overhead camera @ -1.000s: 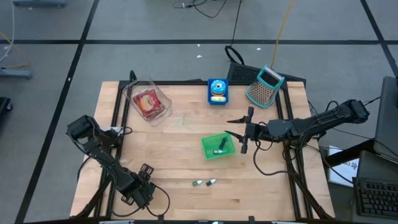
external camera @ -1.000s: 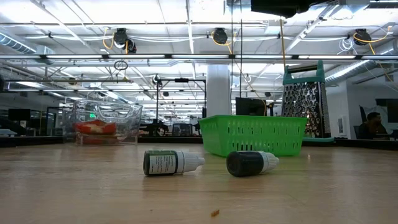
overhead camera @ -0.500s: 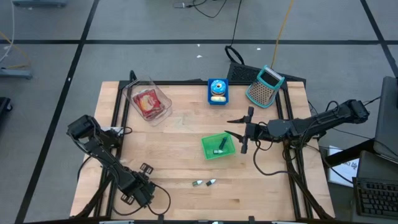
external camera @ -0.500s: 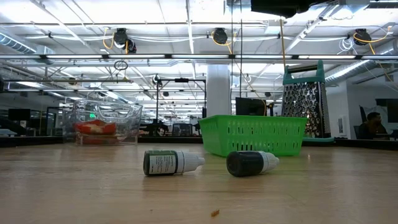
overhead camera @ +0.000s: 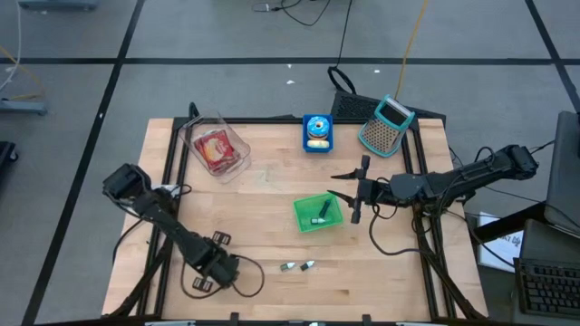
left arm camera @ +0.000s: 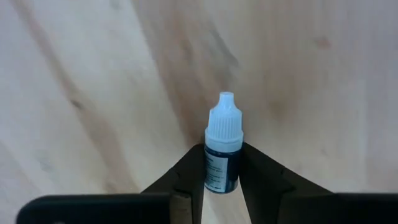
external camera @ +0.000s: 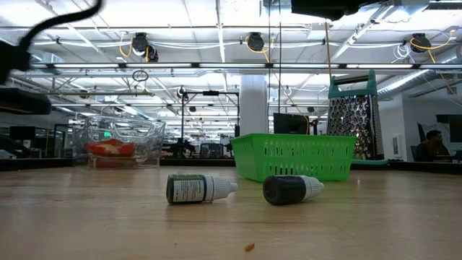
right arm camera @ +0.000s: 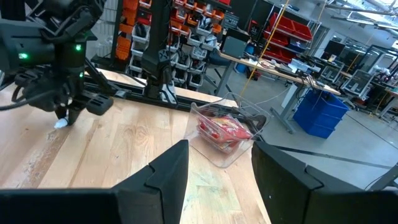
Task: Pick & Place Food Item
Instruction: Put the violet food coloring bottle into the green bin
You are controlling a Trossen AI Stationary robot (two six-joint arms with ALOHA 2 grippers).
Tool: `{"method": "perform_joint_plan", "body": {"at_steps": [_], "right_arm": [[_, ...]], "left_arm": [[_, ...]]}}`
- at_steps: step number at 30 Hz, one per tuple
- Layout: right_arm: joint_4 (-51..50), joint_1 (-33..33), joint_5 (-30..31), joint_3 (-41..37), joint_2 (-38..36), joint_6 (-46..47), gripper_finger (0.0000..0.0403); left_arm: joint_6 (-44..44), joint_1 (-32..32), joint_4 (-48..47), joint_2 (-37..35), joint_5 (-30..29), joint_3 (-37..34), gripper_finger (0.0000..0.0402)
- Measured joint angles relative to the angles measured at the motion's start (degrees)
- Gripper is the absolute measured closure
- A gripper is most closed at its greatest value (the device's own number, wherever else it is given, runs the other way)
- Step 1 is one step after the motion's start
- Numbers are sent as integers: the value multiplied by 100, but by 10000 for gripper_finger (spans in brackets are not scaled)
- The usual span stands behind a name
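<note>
My left gripper (overhead camera: 217,267) stands near the table's front edge, left of centre, pointing down and shut on a small dark dropper bottle (left arm camera: 222,155) with a white cap. Two more such bottles (overhead camera: 286,266) (overhead camera: 306,265) lie on their sides to its right. A green basket (overhead camera: 304,220) at mid-table holds another bottle (overhead camera: 320,213). My right gripper (overhead camera: 349,195) hangs open and level just right of the basket, with nothing between its fingers. A clear container of red food (overhead camera: 217,149) sits at the far left. My left gripper pinches the bottle's dark body (left arm camera: 219,173) between its two fingers (left arm camera: 189,171), one on each side. The fingers come from above, pointing down across the bottle. Its white cap (left arm camera: 223,121) sticks out sideways past the fingers.
A blue box with a yellow item (overhead camera: 317,133) and a teal-handled grater (overhead camera: 387,125) stand at the far edge. In the low view the two loose bottles (external camera: 198,188) (external camera: 290,189) lie in front of the basket (external camera: 296,155). Bare wood lies between the container and the basket.
My left gripper has gone toward the table's right edge, along the front edge toward the two loose bottles, mostly in the last half second. Part of its arm now shows at the low view's upper left. The right arm has kept still.
</note>
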Motion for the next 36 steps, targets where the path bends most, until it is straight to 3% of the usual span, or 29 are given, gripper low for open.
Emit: {"method": "perform_joint_plan", "body": {"at_steps": [4,8,11,20,25,30,36], "right_arm": [[2,0,0,0,0,0,238],[19,0,1,0,0,-7,238],[48,0,2,0,-2,-1,238],[46,0,2,0,-2,-10,238],[46,0,2,0,-2,-42,238],[54,0,2,0,-2,-95,238],[93,0,4,-2,-2,-144,238]], "left_arm": [[183,327,52,10,-282,177,316],[589,745,798,51,-1514,263,316],[976,1104,1752,32,-2103,278,316],[2294,2396,4835,24,-2049,283,316],[2094,3046,6138,31,-1874,293,316],[1273,3393,5864,342,-1261,661,316],[1304,3202,4666,1269,-999,1647,316]]}}
